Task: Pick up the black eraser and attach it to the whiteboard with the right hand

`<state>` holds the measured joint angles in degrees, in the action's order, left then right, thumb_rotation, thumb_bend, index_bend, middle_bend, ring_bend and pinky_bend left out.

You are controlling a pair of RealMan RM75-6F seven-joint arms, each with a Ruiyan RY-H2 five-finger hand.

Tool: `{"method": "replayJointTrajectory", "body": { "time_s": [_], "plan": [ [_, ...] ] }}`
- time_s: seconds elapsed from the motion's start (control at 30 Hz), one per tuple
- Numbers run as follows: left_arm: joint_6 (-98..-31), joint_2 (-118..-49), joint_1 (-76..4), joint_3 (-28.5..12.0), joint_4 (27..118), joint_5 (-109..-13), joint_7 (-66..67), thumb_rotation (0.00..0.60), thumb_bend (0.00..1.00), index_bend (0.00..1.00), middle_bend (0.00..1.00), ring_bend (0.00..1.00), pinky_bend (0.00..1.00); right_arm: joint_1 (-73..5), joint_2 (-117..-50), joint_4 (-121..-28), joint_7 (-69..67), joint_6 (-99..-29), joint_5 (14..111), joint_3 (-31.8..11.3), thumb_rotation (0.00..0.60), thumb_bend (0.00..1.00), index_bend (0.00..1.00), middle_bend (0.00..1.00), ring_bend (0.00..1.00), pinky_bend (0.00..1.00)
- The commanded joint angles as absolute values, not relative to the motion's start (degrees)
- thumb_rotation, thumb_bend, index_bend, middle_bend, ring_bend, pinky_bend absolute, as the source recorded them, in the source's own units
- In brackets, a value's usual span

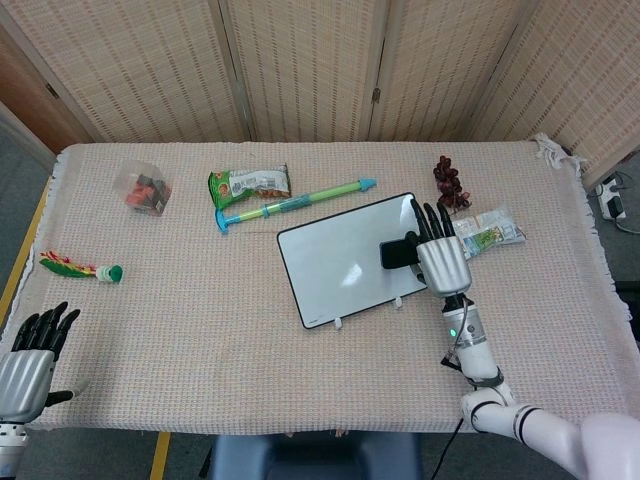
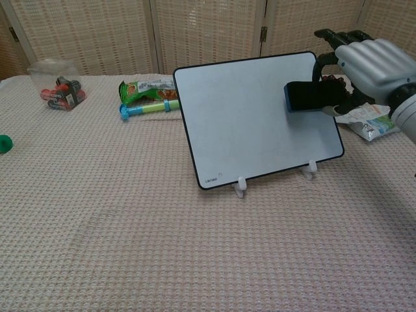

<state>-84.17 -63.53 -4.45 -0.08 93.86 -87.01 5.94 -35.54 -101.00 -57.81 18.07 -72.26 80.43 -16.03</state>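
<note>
A table (image 1: 200, 340) with a bumpy cream cloth (image 1: 560, 400) holds small things. Near the far left corner sits a clear box (image 1: 143, 190) with red and black bits inside. A green snack bag (image 1: 249, 183) lies at the far edge, just beside a long green and blue stick toy (image 1: 296, 203). Dark grapes (image 1: 450, 183) lie toward the far right, near a shiny white packet (image 1: 480, 233). By the left edge lies a red, yellow and green toy (image 1: 80, 268). Woven screens (image 1: 300, 65) stand behind the table.
</note>
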Motion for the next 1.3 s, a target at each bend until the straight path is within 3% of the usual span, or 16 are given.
{"method": "replayJointTrajectory", "body": {
  "time_s": [0.03, 0.37, 0.47, 0.63, 0.77, 1.07, 1.3],
  "plan": [
    [-84.09, -63.27, -4.42, -0.07, 93.98, -86.91, 5.53, 0.6, 0.11, 0.0, 0.0, 0.0, 0.0, -37.39, -102.76, -55.49, 17.3, -71.54, 80.03, -17.02, 0.6, 0.26, 0.58, 0.04, 0.06, 0.0],
    [-84.69, -63.29, -4.1, -0.26, 94.06, -86.73, 5.89, 0.6, 0.11, 0.0, 0.0, 0.0, 0.0, -40.14, -106.5, -49.59, 15.09, -69.69, 78.39, -17.55, 0.6, 0.26, 0.52, 0.03, 0.05, 0.0],
    [-85.41, -63.84, -3.84, -0.94, 93.92, -85.73, 7.5, 0.6, 0.11, 0.0, 0.0, 0.0, 0.0, -40.22, -106.64, -49.45, 13.02, -69.16, 78.15, -17.36, 0.6, 0.26, 0.43, 0.01, 0.03, 0.0],
    [-85.24, -63.97, -3.88, -1.08, 93.95, -85.39, 7.7, 0.6, 0.11, 0.0, 0.0, 0.0, 0.0, -39.15, -105.0, -51.45, 11.31, -70.9, 78.93, -16.48, 0.6, 0.26, 0.14, 0.0, 0.0, 0.0],
    [-85.01, -64.07, -3.96, -1.05, 93.97, -85.37, 8.07, 0.6, 0.11, 0.0, 0.0, 0.0, 0.0, -37.3, -102.23, -55.83, 11.1, -73.27, 79.82, -15.51, 0.6, 0.26, 0.06, 0.0, 0.0, 0.0],
    [-84.84, -64.28, -4.0, -1.21, 93.94, -84.95, 8.66, 0.6, 0.11, 0.0, 0.0, 0.0, 0.0, -29.29, -90.65, -72.84, 15.78, -78.77, 81.98, -10.1, 0.6, 0.26, 0.04, 0.0, 0.0, 0.0],
    [-85.71, -64.69, -3.72, -1.13, 93.97, -85.55, 9.61, 0.6, 0.11, 0.0, 0.0, 0.0, 0.0, -18.02, -73.03, -93.6, 23.01, -79.79, 78.0, -0.69, 0.6, 0.26, 0.0, 0.0, 0.0, 0.0]
  ]
}}
